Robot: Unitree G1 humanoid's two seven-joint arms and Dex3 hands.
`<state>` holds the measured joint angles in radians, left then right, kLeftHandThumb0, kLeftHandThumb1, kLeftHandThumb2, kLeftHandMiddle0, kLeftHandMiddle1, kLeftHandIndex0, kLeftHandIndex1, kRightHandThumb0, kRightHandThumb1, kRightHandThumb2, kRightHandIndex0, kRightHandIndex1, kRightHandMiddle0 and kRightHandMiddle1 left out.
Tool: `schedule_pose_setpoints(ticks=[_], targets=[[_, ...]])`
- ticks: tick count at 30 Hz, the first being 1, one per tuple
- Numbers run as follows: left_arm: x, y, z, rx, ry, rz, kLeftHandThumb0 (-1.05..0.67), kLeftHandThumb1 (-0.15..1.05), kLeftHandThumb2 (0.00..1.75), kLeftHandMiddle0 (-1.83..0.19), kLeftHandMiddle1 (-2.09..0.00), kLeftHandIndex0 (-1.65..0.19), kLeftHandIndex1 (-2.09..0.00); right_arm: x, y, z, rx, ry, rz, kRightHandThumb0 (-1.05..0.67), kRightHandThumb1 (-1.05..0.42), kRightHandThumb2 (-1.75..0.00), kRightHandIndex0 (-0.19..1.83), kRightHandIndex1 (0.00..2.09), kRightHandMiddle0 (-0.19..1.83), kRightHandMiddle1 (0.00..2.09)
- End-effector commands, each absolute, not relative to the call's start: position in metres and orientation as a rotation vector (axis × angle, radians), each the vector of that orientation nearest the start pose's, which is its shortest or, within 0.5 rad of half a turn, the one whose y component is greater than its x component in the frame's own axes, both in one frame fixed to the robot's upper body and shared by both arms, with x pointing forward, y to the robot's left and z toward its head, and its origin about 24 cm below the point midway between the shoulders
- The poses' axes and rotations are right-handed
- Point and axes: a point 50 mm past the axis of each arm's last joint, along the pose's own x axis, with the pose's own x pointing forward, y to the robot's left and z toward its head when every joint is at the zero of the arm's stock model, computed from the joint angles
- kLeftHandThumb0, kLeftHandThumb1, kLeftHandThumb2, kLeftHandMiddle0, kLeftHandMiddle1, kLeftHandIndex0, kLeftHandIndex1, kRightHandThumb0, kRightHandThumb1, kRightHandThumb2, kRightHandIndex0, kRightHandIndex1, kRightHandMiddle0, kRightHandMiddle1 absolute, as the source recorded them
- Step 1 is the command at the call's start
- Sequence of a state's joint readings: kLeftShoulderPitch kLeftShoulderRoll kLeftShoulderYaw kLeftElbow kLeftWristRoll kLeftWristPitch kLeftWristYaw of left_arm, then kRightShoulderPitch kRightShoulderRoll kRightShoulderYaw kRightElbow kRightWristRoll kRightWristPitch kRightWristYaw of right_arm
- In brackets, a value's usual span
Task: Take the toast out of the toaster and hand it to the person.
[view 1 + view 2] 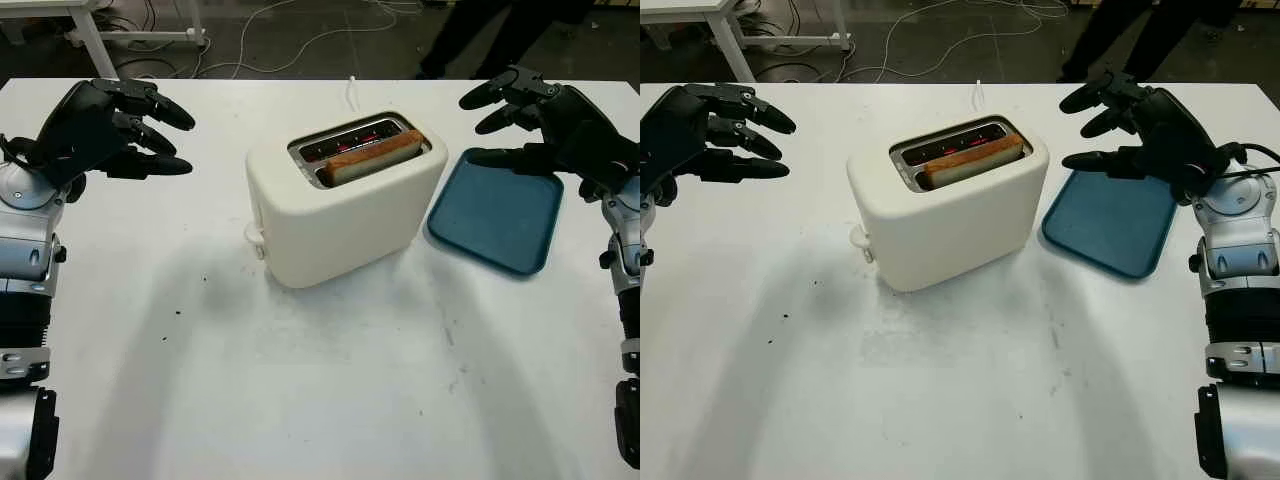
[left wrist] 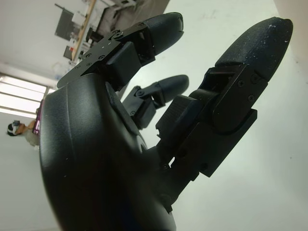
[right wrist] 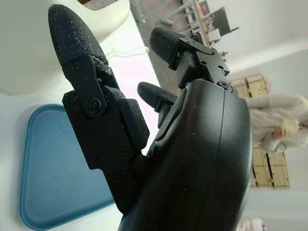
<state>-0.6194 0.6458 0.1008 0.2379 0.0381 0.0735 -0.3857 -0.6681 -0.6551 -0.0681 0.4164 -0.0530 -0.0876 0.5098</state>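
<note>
both hands (image 1: 125,130) (image 1: 530,120) open, raised beside toaster (image 1: 340,205); toast (image 1: 372,155) seemingly inside.

My left robot hand (image 1: 110,125) hovers open at the far left; my right robot hand (image 1: 545,115) hovers open at the far right, both arms raised.

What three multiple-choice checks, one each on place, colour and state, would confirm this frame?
1. Where is the tray?
A. on the toaster's right-arm side
B. in front of the toaster
C. under the toaster

2. What colour is the toaster?
A. red
B. cream
C. black

3. What is the state of the toast?
A. on the tray
B. held by a robot hand
C. in a toaster slot

Answers: 1 A, it lies below the right robot hand. 2 B, its shell is cream. 3 C, it stands in the slot; the left robot hand is open.
</note>
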Motion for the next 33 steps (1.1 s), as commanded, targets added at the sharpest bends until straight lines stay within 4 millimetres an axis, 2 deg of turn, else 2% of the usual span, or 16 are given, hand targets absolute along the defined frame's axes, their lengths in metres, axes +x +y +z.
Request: schedule_pose_setpoints(ticks=[1, 33], targets=[[0.339, 0.2552, 0.2177, 0.636, -0.24, -0.154, -1.05, 0.56, 0.0, -0.83, -0.84, -0.86, -0.65, 0.3497, -0.2512, 0.2077, -0.709, -0.233, 0.29, -0.9, -0.84, 0.0, 0.08, 1.29, 0.16, 1.0], [0.3391, 0.2546, 0.2176, 0.644, -0.246, -0.156, -1.05, 0.56, 0.0, -0.82, -0.87, -0.84, -0.67, 0.3496, -0.2518, 0.2078, -0.698, -0.229, 0.296, -0.92, -0.85, 0.0, 0.09, 1.29, 0.17, 1.0]])
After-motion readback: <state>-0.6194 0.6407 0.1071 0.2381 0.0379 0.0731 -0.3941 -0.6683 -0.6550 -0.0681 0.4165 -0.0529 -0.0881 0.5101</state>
